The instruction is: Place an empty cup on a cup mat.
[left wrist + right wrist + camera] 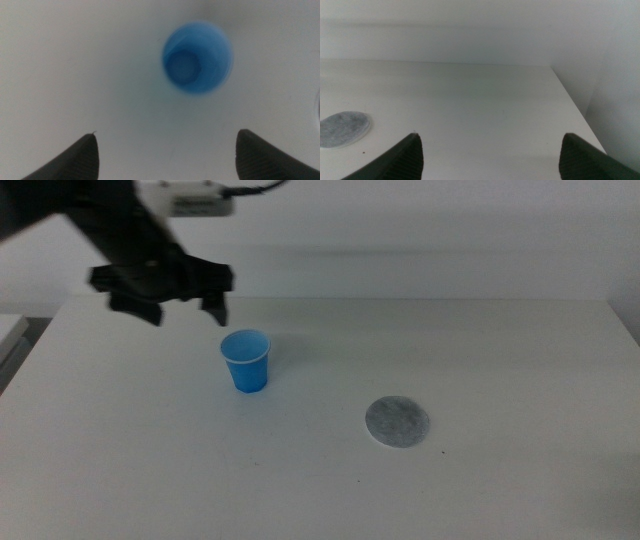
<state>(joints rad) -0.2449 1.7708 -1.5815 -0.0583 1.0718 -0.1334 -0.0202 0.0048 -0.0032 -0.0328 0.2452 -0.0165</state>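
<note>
Black arm, seemingly white-boxed wrist, dark left pincer (185, 308).

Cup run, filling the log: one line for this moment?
left pincer: open, above and left of cup | cup: upright, empty, on table, off mat | right pincer: open, waiting

Smooth plastic cup (246, 361), felt-like matt cup mat (398, 423), matt table (520, 380)

Left claw (188, 308) raised above the tabletop's far left part, jaws spread wide and empty, right claw (490, 155) likewise wide apart, empty
</note>
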